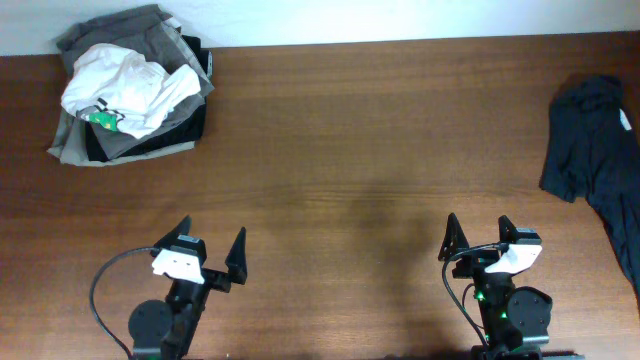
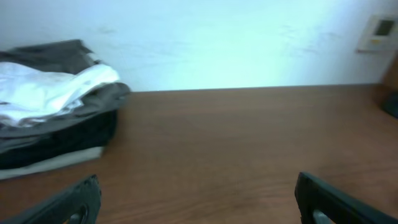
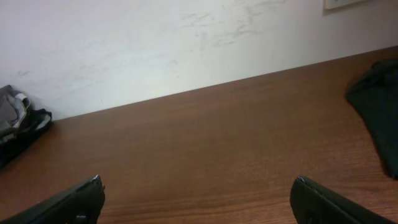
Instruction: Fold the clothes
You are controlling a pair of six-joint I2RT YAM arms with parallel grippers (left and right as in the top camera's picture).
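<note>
Overhead, both arms sit at the 6 o'clock edge of the table (image 1: 340,150), neither touching any cloth. Left gripper (image 1: 208,246): claws spread wide apart, holding nothing, pointed toward 12 o'clock. Right gripper (image 1: 478,236): likewise spread and empty, pointed the same way.

Task items: a heaped pile of clothes (image 1: 150,130) at about 10 o'clock, with a crumpled white shirt (image 1: 125,85) lying on top of grey and black pieces. A single dark garment (image 1: 590,140) lies at about 3 o'clock, rumpled and trailing along the table's right edge. Both lots of cloth lie well apart from the arms.

Step in hand, as judged: fetching one garment to the middle of the table for spreading. Done well, the nearer arm takes the nearer item, probably the right arm for the dark garment. It should pinch a single layer at an edge or corner, not a bunched fold, then draw the cloth flat across the wood so that it opens out. Grabbing into the pile risks lifting several pieces together.
</note>
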